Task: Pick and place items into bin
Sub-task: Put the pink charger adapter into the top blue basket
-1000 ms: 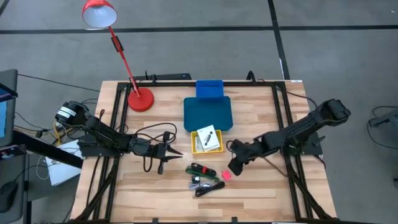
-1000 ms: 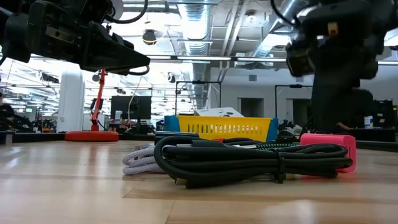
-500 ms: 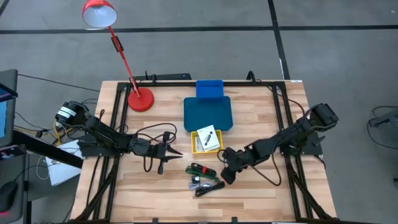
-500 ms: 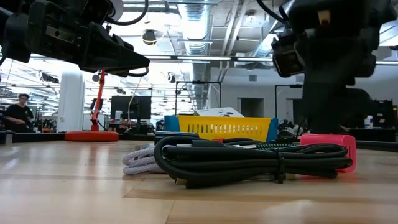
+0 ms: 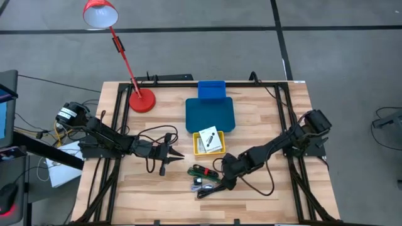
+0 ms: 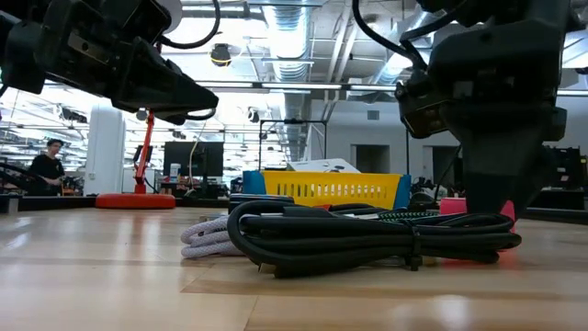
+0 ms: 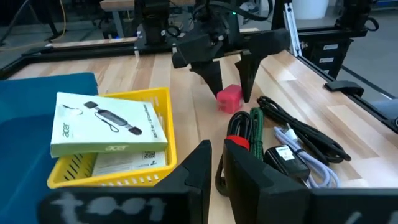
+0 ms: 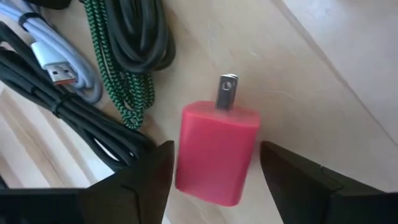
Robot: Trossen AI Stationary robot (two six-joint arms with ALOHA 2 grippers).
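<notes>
My right gripper [image 8: 216,150] is open and low over the table. Its fingers stand close on either side of the pink-red plug piece [image 8: 217,155], which lies flat on the wood with its metal prong [image 8: 227,92] pointing away. The left wrist view shows the same: the right gripper [image 7: 231,87] straddles the pink piece [image 7: 229,99]. In the high view the right gripper [image 5: 227,175] hides it. Beside it lie the green-and-black braided cable [image 8: 121,74] and black cable [image 6: 367,239]. My left gripper [image 5: 173,154] is shut and waits above the table's left part.
The yellow bin [image 5: 196,145] holds white printed cards [image 7: 106,121] and sits just beyond the cable pile [image 5: 206,183], on a blue tray's [image 5: 210,110] near edge. A red lamp base [image 5: 142,100] stands at the far left. A person shows in the room behind.
My right gripper has moved toward the table's left and near edge and come down, from beside the pink piece to right over it, so its open fingers now stand on either side of it. The pink piece and cables have stayed in place.
</notes>
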